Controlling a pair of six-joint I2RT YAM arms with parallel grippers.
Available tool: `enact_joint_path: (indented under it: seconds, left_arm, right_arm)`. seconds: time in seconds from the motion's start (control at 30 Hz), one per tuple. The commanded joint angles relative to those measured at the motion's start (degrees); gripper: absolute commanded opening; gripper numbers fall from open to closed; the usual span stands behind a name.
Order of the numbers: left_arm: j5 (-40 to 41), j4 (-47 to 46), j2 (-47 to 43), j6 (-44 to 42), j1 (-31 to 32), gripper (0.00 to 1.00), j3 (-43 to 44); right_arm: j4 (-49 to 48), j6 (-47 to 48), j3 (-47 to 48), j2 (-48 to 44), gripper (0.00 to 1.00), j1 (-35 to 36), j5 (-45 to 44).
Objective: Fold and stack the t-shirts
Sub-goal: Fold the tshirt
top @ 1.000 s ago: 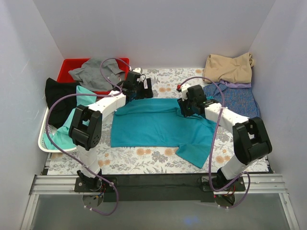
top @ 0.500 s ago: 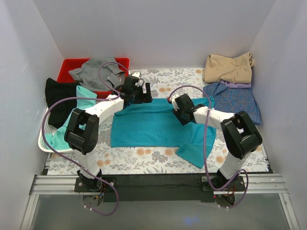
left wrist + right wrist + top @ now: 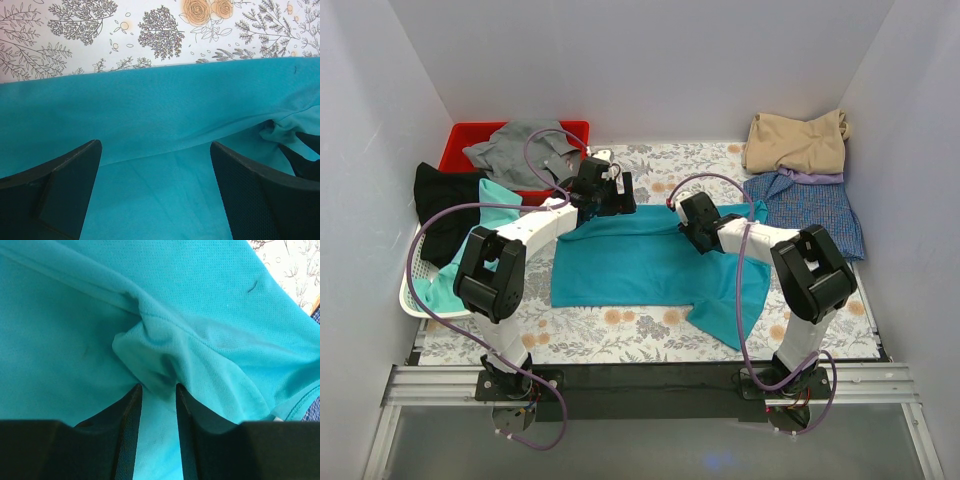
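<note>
The teal-blue t-shirt (image 3: 640, 265) lies spread on the flowered table, with a sleeve trailing toward the front right. My left gripper (image 3: 617, 196) hovers open over the shirt's far left edge; in the left wrist view (image 3: 155, 145) only flat teal cloth lies between its wide-apart fingers. My right gripper (image 3: 692, 226) is at the shirt's far right edge, part open over a bunched fold of teal cloth (image 3: 150, 360); the right wrist view (image 3: 158, 386) shows the fingers apart over the cloth. A tan shirt (image 3: 798, 142) and a blue-purple checked one (image 3: 810, 205) lie at the back right.
A red bin (image 3: 460, 140) holding a grey garment (image 3: 520, 150) stands at the back left. A white basket (image 3: 410, 300) at the left holds a black shirt (image 3: 445, 200) and a mint-green one (image 3: 470, 250). White walls enclose three sides.
My right gripper has moved down toward the teal cloth and turned. My left gripper shifted slightly and stays open.
</note>
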State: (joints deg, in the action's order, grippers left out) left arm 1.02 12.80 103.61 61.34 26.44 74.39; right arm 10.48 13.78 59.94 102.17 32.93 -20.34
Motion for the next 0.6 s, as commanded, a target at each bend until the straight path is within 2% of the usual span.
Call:
enact_joint_path:
  seconds: [0.0, 0.13, 0.2, 0.27, 0.33, 0.43, 0.57]
  left_arm:
    - [1.0, -0.9, -3.4, -1.0, -0.1, 0.90, -0.6]
    - [0.9, -1.0, -3.3, -1.0, -0.1, 0.90, -0.7]
    - [1.4, -0.9, -3.1, -1.2, -0.1, 0.90, -0.7]
    - [1.5, -0.9, -2.9, -1.5, 0.0, 0.90, -0.6]
    - [1.3, -0.9, -2.9, -1.4, 0.0, 0.90, -0.6]
    - [1.3, -0.9, -2.9, -1.3, -0.1, 0.90, -0.7]
    - [0.9, -0.9, -2.7, -1.4, 0.0, 0.90, -0.6]
  right_arm:
    - [-1.8, 0.9, 3.1, 2.6, 0.40, 0.1, -1.9]
    - [-1.8, 1.2, 3.5, 5.1, 0.40, 0.0, -2.7]
    - [-1.9, 1.0, 3.6, 5.3, 0.35, 0.0, -3.2]
    - [-2.0, 0.7, 3.6, 5.4, 0.21, -0.1, -3.7]
    - [-2.2, 0.5, 3.4, 5.1, 0.12, -0.1, -4.1]
    - [-2.7, 0.2, 2.9, 3.9, 0.07, -0.1, -4.9]
    - [-2.9, 0.1, 2.4, 2.5, 0.05, -0.1, -5.4]
